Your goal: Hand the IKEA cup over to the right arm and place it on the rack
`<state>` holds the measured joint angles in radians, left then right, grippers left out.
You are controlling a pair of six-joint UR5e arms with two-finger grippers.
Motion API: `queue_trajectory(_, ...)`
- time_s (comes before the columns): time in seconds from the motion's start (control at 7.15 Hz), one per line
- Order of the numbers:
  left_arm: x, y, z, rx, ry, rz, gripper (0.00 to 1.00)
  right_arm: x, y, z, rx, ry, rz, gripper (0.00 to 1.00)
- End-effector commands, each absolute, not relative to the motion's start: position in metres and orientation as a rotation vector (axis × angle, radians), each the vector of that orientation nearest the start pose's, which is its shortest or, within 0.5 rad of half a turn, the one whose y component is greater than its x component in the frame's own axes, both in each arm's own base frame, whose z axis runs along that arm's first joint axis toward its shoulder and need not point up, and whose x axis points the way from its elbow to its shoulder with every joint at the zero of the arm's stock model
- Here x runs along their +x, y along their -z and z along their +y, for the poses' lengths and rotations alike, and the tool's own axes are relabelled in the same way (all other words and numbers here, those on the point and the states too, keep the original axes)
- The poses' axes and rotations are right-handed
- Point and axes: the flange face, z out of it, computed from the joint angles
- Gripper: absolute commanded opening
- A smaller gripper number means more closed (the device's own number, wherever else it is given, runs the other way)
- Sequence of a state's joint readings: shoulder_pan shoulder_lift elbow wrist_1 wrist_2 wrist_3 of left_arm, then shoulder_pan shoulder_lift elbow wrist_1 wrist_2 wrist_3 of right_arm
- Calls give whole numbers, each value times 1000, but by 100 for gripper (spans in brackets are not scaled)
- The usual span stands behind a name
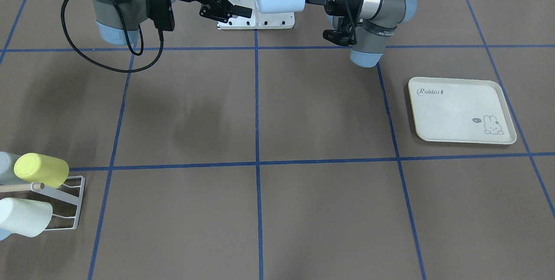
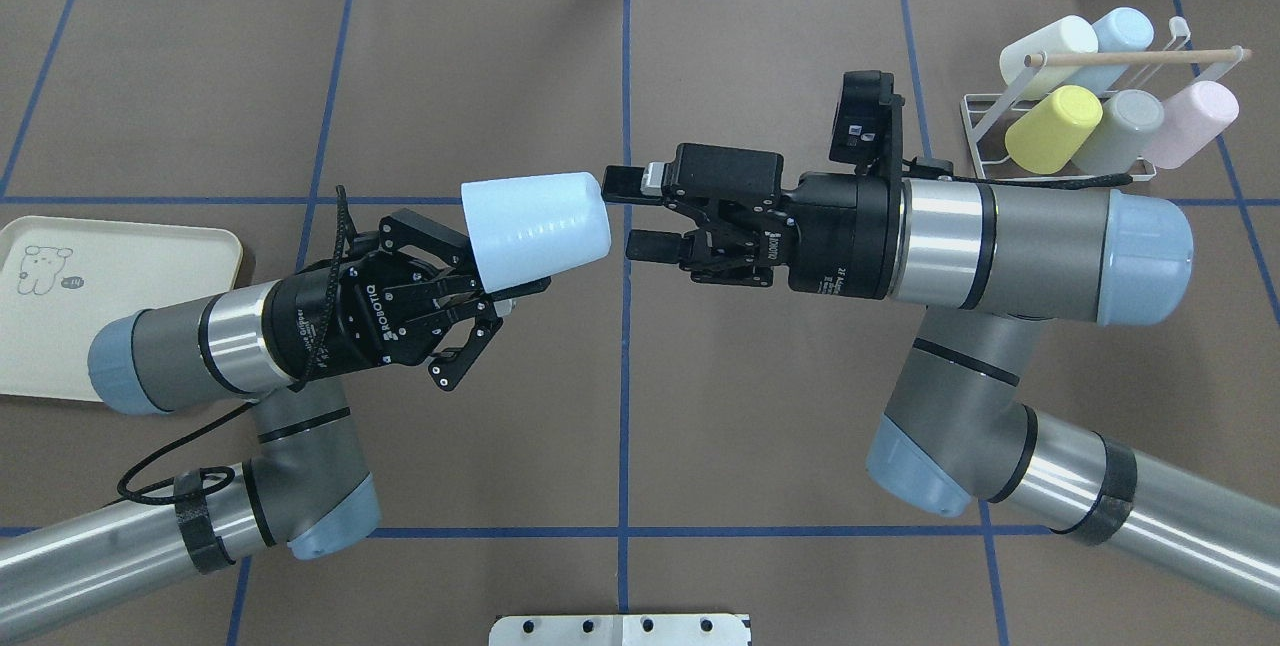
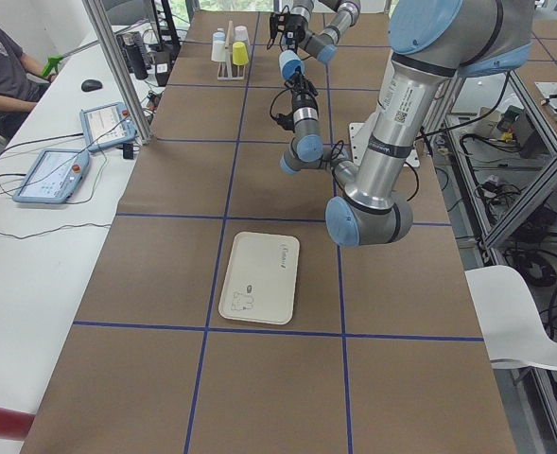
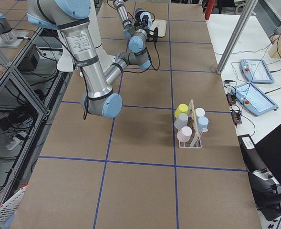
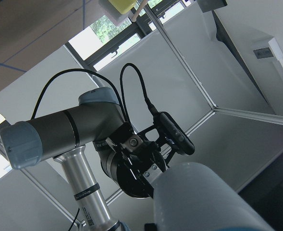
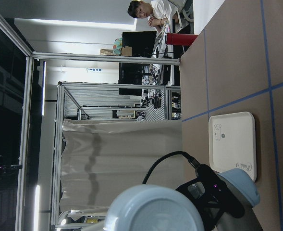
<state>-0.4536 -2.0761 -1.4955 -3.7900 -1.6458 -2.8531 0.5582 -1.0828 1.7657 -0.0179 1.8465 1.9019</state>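
Over the middle of the brown counter (image 2: pixel 800 376) the hand-over is in hand: the left claw (image 2: pixel 480 276) grips the blue cup (image 2: pixel 535 229) by its rim, while the right claw (image 2: pixel 631 214), spread wide at its base, should next close on it.

left gripper (image 2: pixel 505 284): fingers clamped on cup (image 2: pixel 535 226), wrist level | right gripper (image 2: pixel 636 214): fingers spread, facing left gripper

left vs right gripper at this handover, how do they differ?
Left gripper holds the pale blue cup by its rim end; right gripper holds nothing. Left gripper is shut on the cup; right gripper is open, just at the cup's base. Both are raised over the table, facing each other.
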Motion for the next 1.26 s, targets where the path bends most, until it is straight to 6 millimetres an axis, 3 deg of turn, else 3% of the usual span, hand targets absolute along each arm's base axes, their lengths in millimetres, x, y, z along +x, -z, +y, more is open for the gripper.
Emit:
queue_trajectory(0.0,420,-227,-338,-1154,465,2509,0,-387,-144,-360,91,-171,-2229,97)
queue_trajectory(0.42,420,-224,-337,-1162,452,2517,0,-390,-138,-362,94,-167,-2237,96)
queue_trajectory(0.98,423,-226,-331,-1180,444,2519,0,-389,-138,-361,96,-160,-2248,77)
queue_trajectory(1.12,423,-228,-332,-1177,446,2517,25,-389,-138,-361,96,-160,-2248,57)
